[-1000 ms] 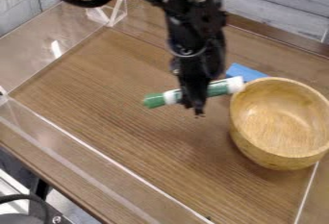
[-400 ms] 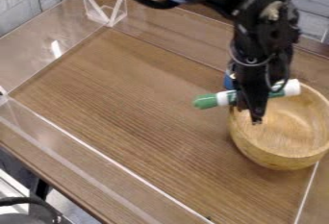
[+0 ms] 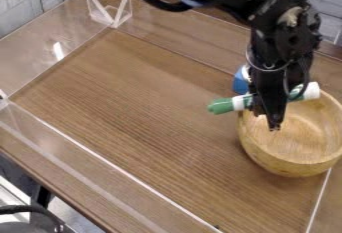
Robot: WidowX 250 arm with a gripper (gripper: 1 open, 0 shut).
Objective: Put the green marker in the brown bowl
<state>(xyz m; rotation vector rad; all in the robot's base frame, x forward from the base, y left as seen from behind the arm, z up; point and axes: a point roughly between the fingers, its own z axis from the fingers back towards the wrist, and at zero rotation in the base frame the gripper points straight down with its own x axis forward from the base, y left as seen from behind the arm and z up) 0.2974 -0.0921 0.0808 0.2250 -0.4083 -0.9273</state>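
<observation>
My gripper (image 3: 273,109) points steeply down at the right of the table, shut on the green marker (image 3: 238,102). The marker lies level and crosswise in the fingers, its green end sticking out left and its other end to the right at the bowl's far rim. It hangs over the left rim of the brown bowl (image 3: 310,139), a round light wooden bowl near the table's right corner. The black fingertips reach down just inside the bowl's rim.
A small blue block (image 3: 243,77) sits behind the gripper, partly hidden by it. Clear plastic walls (image 3: 54,49) fence the wooden table (image 3: 120,107) on all sides. A clear angled stand (image 3: 110,15) stands at the far left corner.
The gripper has carried the marker to the right, from over the bare table to above the bowl's left rim. In the last half second it barely shifted.
</observation>
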